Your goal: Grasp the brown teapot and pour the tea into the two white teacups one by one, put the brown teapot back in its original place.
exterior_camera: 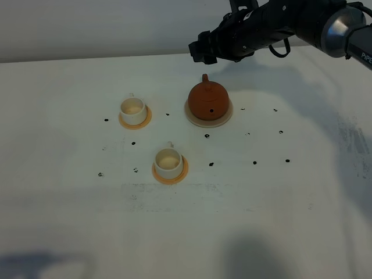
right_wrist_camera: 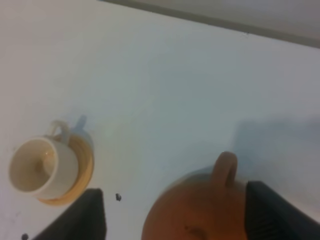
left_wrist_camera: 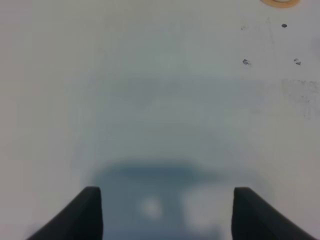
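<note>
The round reddish-brown clay teapot (exterior_camera: 208, 100) sits on its cream saucer (exterior_camera: 228, 116) near the white table's (exterior_camera: 70, 232) far edge as the right gripper (exterior_camera: 202, 52), jaws wide and empty, hovers behind it, the opening grasp apparently requiring a descent onto its loop handle (exterior_camera: 205, 77).

The small round reddish-brown clay teapot (exterior_camera: 208, 100) looks matt and unglazed, faintly grainy, with only a dull sheen on its shoulder; the two small white cylindrical teacups (exterior_camera: 133, 108) (exterior_camera: 168, 161) look like smooth glazed ceramic with a soft gloss; the round orange-tan coasters (exterior_camera: 146, 118) (exterior_camera: 181, 172) under them are matt, their material unclear; the round flat cream-coloured saucer (exterior_camera: 228, 116) seems smooth with a low sheen; the white table (exterior_camera: 261, 221) is matt, scuffed and smudged, dotted with dark specks; the right gripper (exterior_camera: 201, 51) is matt black, plastic by its look; the rounded grey arm joint (exterior_camera: 340, 29) behind it shines like polished metal.
</note>
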Available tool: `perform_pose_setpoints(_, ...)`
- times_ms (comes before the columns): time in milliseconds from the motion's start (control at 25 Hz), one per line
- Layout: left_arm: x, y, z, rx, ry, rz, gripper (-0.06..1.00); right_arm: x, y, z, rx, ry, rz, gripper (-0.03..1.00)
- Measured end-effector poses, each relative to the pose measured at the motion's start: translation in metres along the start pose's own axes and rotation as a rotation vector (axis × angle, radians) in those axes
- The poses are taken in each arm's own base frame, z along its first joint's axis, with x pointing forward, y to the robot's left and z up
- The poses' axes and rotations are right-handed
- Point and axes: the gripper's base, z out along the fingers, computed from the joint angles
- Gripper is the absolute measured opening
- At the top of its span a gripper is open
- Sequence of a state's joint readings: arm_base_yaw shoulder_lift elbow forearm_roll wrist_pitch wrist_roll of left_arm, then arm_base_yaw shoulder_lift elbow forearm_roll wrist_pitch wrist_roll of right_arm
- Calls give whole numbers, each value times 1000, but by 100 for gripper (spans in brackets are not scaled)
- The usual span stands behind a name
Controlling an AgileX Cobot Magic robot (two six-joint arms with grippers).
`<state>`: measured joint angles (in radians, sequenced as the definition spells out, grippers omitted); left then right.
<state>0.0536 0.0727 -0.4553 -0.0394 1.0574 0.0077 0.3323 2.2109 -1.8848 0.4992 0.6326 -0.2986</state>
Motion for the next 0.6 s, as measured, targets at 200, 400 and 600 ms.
perform_pose_setpoints(200,0,0,0,0,0,0,55,-2,-1,0,21,-27,-19,59)
perform_pose_setpoints(400,0,0,0,0,1,0,55,-6,3,2,110,-80,-51,59)
perform_pose_setpoints(600,0,0,0,0,1,0,55,-10,15,4,124,-135,-4,59)
